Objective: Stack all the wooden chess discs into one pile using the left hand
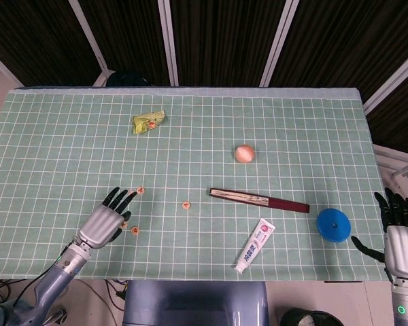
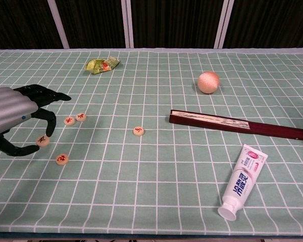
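We count five wooden chess discs: one between the left hand's fingertips [image 2: 42,141], one below it [image 2: 62,159], a touching pair [image 2: 69,121] [image 2: 81,117], and one apart [image 2: 138,131]. We also count one peach [image 2: 208,82], one folded fan [image 2: 237,125], one toothpaste tube [image 2: 241,181], one green snack packet [image 2: 102,64], and one blue disc [image 1: 333,225].

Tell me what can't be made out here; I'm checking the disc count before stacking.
- Left hand, chest view: frame edge cuts off the palm; whether it pinches the disc or only touches it is unclear.
- Disc markings: too small in the head view.
- Right hand, head view: at the table's edge, partly cut off; absent from the chest view.
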You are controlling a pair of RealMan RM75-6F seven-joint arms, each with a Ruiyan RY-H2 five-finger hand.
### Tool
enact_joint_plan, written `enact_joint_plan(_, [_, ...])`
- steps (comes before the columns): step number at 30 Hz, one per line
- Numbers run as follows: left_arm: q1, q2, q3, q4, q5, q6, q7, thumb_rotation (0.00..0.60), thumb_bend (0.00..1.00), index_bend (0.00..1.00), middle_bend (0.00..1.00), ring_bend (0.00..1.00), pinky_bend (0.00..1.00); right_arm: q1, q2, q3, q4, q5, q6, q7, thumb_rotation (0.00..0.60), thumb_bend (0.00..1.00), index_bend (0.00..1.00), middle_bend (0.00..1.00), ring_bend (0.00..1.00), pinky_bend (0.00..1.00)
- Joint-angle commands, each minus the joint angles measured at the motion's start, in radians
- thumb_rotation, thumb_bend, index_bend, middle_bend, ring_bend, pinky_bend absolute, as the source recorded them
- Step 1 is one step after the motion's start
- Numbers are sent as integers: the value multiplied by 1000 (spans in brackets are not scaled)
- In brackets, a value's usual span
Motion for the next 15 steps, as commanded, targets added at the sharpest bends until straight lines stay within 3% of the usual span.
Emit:
enact_joint_plan(1, [11, -16, -4, 18, 6, -7, 4, 600, 316, 536, 0, 0, 0, 0, 1, 1, -2, 2, -1, -1, 600, 233, 92, 13, 0, 0])
enact_joint_plan(15, [32, -62, -25, 70, 25, -42, 4, 600, 317, 535, 0, 0, 0, 0, 1, 3, -1, 5, 0, -2, 600, 232, 92, 13, 0, 0])
